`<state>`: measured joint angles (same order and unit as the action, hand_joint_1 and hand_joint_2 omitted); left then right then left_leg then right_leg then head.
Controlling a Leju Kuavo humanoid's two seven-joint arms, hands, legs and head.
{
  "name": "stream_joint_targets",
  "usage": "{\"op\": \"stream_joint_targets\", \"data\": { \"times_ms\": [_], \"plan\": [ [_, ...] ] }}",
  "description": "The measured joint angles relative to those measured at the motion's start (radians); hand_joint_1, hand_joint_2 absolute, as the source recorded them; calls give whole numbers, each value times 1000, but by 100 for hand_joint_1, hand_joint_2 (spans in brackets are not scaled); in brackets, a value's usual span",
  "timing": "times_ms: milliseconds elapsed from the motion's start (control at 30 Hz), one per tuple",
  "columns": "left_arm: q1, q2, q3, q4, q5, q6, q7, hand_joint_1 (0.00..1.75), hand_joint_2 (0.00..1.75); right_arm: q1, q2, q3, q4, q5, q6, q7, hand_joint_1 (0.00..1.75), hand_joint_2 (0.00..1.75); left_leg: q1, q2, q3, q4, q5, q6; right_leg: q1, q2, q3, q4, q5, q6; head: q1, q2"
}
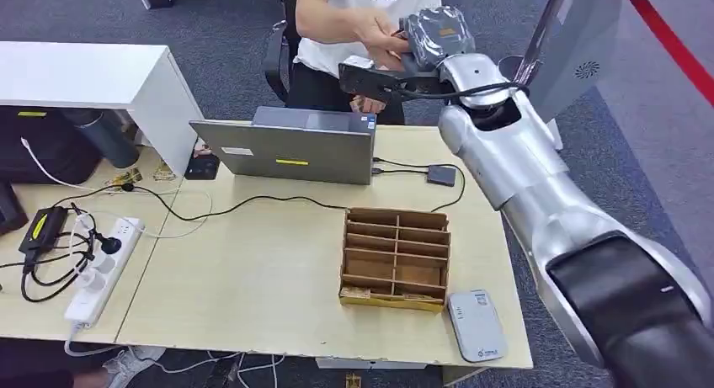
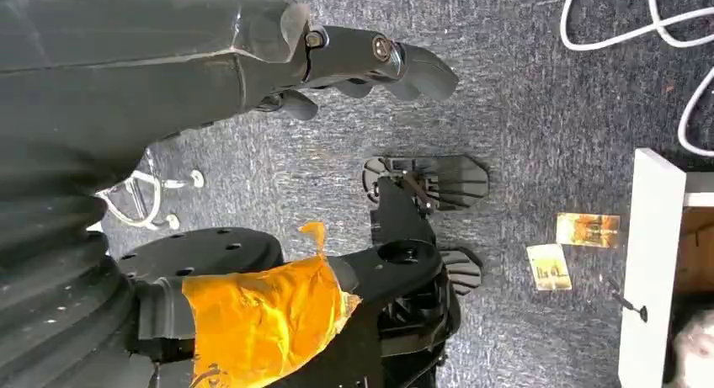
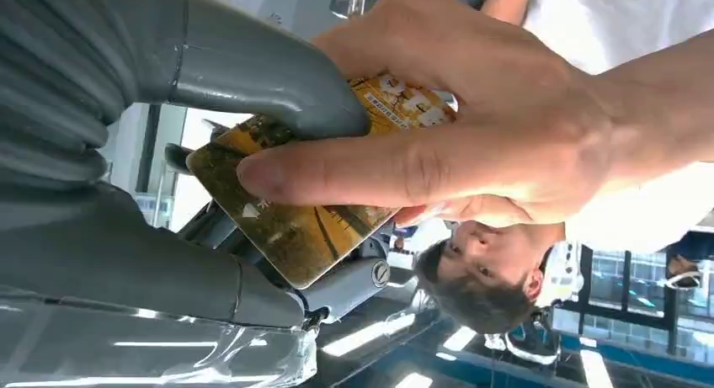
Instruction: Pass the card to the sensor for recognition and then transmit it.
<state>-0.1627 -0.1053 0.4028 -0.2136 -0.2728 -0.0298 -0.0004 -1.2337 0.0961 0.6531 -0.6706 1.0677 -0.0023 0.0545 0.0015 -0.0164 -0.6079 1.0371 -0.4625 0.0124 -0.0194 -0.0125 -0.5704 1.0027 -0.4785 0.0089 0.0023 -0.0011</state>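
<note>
My right hand (image 1: 410, 58) is stretched out over the far edge of the desk toward a seated person. It holds a yellow-brown card (image 3: 290, 232), its grey thumb (image 3: 253, 77) pressing on one face. The person's hand (image 3: 471, 144) grips the same card, with a thumb laid across it; this person's hand (image 1: 376, 34) meets mine above the laptop. The grey-white card sensor (image 1: 476, 324) lies at the desk's near right corner. My left hand (image 2: 362, 60) hangs low over the carpet, its fingers apart and holding nothing.
A wooden divided card box (image 1: 394, 257) stands mid-desk beside the sensor. A grey laptop (image 1: 290, 144) sits at the back, a white power strip (image 1: 101, 266) with cables on the left. Two cards (image 2: 568, 247) lie on the carpet near a white cabinet (image 2: 652, 262).
</note>
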Motion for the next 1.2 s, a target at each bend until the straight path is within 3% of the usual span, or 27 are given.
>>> {"op": "stream_joint_targets", "data": {
  "times_ms": [33, 67, 100, 267, 667, 833, 1200],
  "plan": [
    [0, 0, 0, 0, -2, 0, 0, 0, 175, -1, 3, 0, 8, -11, 3, -9, 175, 175, 0, 0, 0, 0, -1, 0, 0, 0, 0, 0, 0, 0, 0, 0],
    [0, 0, -1, 0, -4, 0, 0, 0, 175, -1, 6, 0, 15, -20, 4, -18, 42, 175, 0, 0, 0, 0, -1, 1, 0, 0, 0, -1, 0, 0, 0, 0],
    [0, 0, -2, 0, -6, 1, 0, 0, 175, 0, 10, 0, 22, -35, 7, -29, 0, 175, 0, 1, 0, 0, -1, 1, 0, 1, 0, -1, 0, 0, 0, 0],
    [-1, 0, -8, 0, -7, 2, 2, 0, 175, 3, 34, -5, 54, -108, 43, -94, 0, 175, 0, 3, 1, 0, -1, 1, 0, 2, 0, -1, 0, 0, 0, 0],
    [0, -1, -16, 0, -13, 51, -20, 0, 175, 7, 43, -3, 51, -139, 20, -101, 0, 175, 0, 4, 2, 0, -1, 1, 0, 3, 0, 0, 0, 0, 0, 0],
    [1, -1, -18, 0, -3, 57, -38, 0, 175, 20, 32, 11, -21, -116, -41, -95, 0, 175, 0, 4, 2, 0, -1, 1, 0, 3, 0, 0, 0, 0, 0, 0],
    [4, -1, -18, 0, 9, 60, -47, 0, 175, 58, -5, 22, -174, -130, -57, -98, 0, 175, 0, 4, 2, 0, -1, 1, 0, 3, 0, 0, 0, 0, 0, 0]
  ]
}}
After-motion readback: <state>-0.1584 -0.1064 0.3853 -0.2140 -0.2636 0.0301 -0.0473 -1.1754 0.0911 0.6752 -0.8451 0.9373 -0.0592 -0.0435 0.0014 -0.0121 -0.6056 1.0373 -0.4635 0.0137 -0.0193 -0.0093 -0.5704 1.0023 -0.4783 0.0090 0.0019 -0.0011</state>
